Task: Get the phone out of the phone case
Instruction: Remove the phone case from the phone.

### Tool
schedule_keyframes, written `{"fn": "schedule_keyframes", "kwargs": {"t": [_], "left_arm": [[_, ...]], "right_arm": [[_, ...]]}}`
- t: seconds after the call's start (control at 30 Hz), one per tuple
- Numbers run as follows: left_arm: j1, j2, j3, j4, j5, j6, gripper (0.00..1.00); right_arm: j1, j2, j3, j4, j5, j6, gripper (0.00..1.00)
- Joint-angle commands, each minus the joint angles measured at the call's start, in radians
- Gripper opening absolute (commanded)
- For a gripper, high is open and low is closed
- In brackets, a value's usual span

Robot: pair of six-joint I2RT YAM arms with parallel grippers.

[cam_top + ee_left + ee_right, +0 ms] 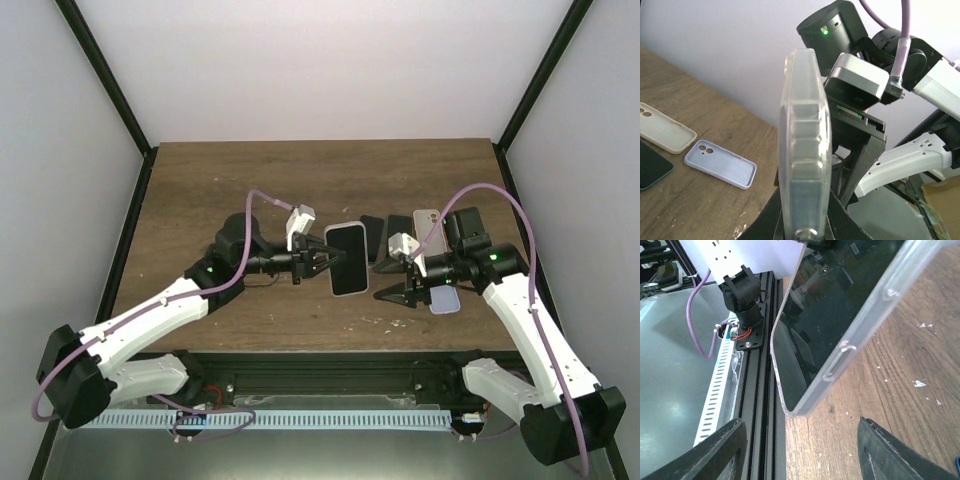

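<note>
A phone with a dark screen sits in a clear case (348, 260), held above the table's middle. My left gripper (322, 262) is shut on the case's left edge. In the left wrist view the case (804, 140) stands edge-on between my fingers, with the gripper (805, 222) clamped on its lower end. My right gripper (392, 285) is open just right of the case, apart from it. In the right wrist view the cased phone (840, 315) hangs ahead of the open gripper (802, 455), its corner above the gap between the fingers.
Two dark phones or cases (372, 235) and a cream case (428, 228) lie behind the right arm. A lavender case (445, 298) lies under the right wrist. The left wrist view shows the cream case (665, 132), the lavender case (720, 164) and a dark green one (650, 172). The table's front edge and rail (760, 390) are close.
</note>
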Motion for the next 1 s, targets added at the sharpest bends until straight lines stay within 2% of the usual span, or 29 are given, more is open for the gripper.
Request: {"fn": "schedule_keyframes", "kwargs": {"t": [0.0, 0.2, 0.5, 0.97], "left_arm": [[0.008, 0.033, 0.052, 0.157, 0.058, -0.067, 0.0], [0.009, 0.07, 0.054, 0.214, 0.082, -0.097, 0.0], [0.011, 0.135, 0.089, 0.259, 0.135, -0.139, 0.0], [0.016, 0.221, 0.133, 0.294, 0.278, -0.222, 0.0]], "right_arm": [[0.013, 0.014, 0.054, -0.087, -0.03, -0.14, 0.6], [0.03, 0.018, 0.051, -0.083, -0.039, -0.165, 0.52], [0.043, 0.029, 0.085, -0.1, -0.028, -0.207, 0.35], [0.047, -0.041, 0.087, -0.133, 0.043, -0.373, 0.27]]}}
